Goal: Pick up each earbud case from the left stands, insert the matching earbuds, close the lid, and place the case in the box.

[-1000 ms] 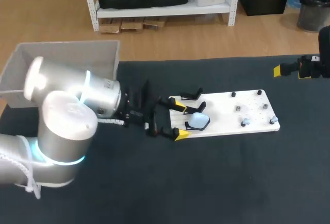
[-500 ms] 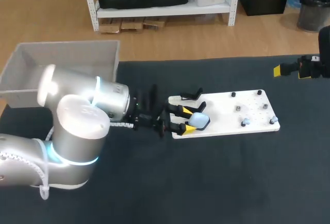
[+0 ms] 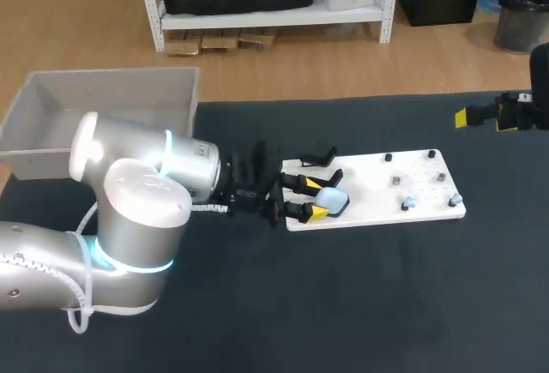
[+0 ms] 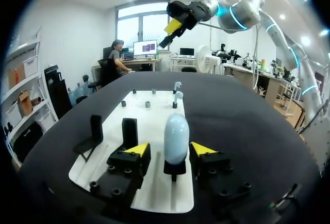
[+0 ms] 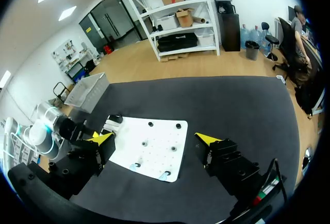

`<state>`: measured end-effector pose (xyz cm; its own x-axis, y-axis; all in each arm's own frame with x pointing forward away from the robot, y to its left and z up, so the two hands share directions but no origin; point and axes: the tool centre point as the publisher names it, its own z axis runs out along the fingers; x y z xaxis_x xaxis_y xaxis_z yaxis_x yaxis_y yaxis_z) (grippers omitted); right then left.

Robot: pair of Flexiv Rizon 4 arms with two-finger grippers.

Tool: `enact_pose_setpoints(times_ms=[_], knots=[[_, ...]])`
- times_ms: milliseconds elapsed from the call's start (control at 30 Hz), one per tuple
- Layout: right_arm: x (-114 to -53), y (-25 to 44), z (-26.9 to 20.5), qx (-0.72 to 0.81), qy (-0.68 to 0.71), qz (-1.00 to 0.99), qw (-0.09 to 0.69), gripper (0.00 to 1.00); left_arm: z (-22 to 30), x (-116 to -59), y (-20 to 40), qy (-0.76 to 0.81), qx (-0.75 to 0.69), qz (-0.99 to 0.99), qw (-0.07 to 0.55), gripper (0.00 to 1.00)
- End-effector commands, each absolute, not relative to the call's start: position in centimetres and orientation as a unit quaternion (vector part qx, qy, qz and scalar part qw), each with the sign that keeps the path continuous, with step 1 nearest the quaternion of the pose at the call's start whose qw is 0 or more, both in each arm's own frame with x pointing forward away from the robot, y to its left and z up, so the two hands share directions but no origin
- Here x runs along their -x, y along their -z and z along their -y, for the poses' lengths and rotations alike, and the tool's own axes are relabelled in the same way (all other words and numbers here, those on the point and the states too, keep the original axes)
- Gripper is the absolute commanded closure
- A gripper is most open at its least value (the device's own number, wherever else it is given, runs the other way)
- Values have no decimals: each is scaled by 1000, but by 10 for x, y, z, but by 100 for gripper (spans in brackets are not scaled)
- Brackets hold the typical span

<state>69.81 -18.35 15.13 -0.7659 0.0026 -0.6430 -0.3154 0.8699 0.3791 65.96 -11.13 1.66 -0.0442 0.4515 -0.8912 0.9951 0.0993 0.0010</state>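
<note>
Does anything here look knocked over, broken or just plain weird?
Nothing stands out. The pale blue earbud case sits upright on its stand, between the open fingers of the left gripper, with a gap on each side. The white board lies flat on the table, and nothing looks spilled or broken.

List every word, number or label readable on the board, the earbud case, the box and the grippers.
None: no readable text in any view. The white board, the pale blue earbud case, the grey box, the left gripper and the right gripper show no print.
</note>
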Motion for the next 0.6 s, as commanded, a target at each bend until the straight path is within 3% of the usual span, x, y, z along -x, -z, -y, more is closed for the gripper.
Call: enact_pose_setpoints(times_ms=[33, 600], knots=[[-699, -151, 185, 88, -243, -908, 330, 0, 113, -661, -14, 353, -573, -629, 389, 52], [-699, -151, 185, 88, -243, -908, 330, 0, 116, -664, -14, 360, -572, -624, 393, 62]])
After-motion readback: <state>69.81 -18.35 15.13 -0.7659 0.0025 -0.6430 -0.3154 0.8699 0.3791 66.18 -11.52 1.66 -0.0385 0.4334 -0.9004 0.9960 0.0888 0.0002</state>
